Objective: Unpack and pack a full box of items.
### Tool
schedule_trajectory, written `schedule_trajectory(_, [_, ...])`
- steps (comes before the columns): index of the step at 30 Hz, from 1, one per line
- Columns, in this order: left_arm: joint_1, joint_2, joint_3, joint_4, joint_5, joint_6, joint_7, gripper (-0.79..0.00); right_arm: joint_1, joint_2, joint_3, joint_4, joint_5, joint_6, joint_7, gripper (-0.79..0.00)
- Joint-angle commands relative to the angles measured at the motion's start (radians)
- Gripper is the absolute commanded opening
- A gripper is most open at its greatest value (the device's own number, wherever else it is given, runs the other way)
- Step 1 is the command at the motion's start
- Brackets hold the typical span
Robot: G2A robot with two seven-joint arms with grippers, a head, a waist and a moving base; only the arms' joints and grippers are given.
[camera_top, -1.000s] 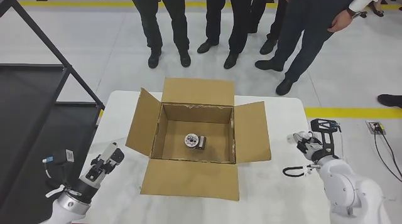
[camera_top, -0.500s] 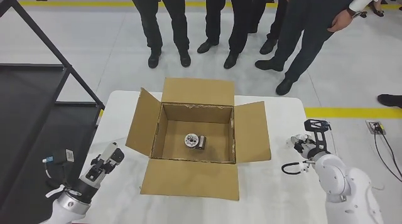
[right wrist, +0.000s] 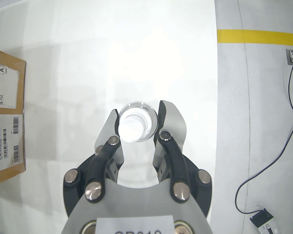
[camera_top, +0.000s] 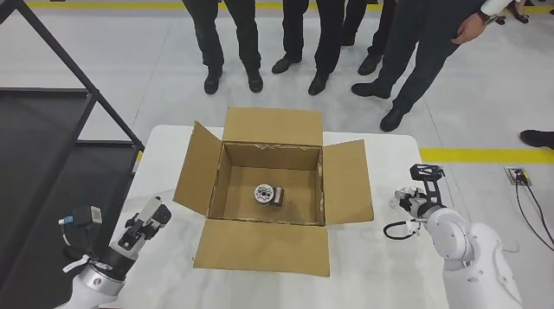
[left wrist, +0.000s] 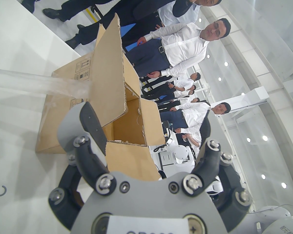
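The cardboard box sat in the middle of the white bench, its four flaps folded outward and its top open. Two small items, one round and whitish and one grey, lay side by side on the box floor, near the middle. What kind of items they were could not be told from the top view.

The right hand was over the bare bench to the right of the box, apart from the nearest flap. It gripped a small clear bottle with a white cap. One finger pressed each side of the bottle, and the cap faced up toward the wrist camera. Whether the bottle's base touched the bench could not be told. The labelled edge of the right flap showed at the side of the right wrist view. From the top view the right hand was level with the box's middle.

The left hand was low near the bench's front left corner, pointing toward the box and clear of it. Its fingers were spread wide and held nothing. In the left wrist view the left hand faced the box's left flap. A strip of clear tape trailed off the box wall.
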Motion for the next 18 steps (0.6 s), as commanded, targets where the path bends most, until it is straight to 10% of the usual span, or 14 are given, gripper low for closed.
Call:
schedule_trajectory(1, [0.0,0.0,0.0,0.0,0.0,0.0,0.0,0.0,0.001,0.002,-0.002,0.003,0.003,0.003,-0.002,-0.425])
schedule_trajectory(2, [0.0,0.0,0.0,0.0,0.0,0.0,0.0,0.0,0.002,0.003,-0.002,0.004,0.005,0.005,-0.003,-0.403])
schedule_trajectory(4, [0.0,0.0,0.0,0.0,0.0,0.0,0.0,0.0,0.003,0.004,-0.003,0.005,0.007,0.008,-0.005,-0.028])
schedule_trajectory(5, [0.0,0.0,0.0,0.0,0.0,0.0,0.0,0.0,0.003,0.005,-0.004,0.005,0.011,0.01,-0.008,0.0])
schedule_trajectory(18, [0.0,0.0,0.0,0.0,0.0,0.0,0.0,0.0,-0.073,0.023,0.033,-0.267,0.042,0.005,-0.008,0.0])
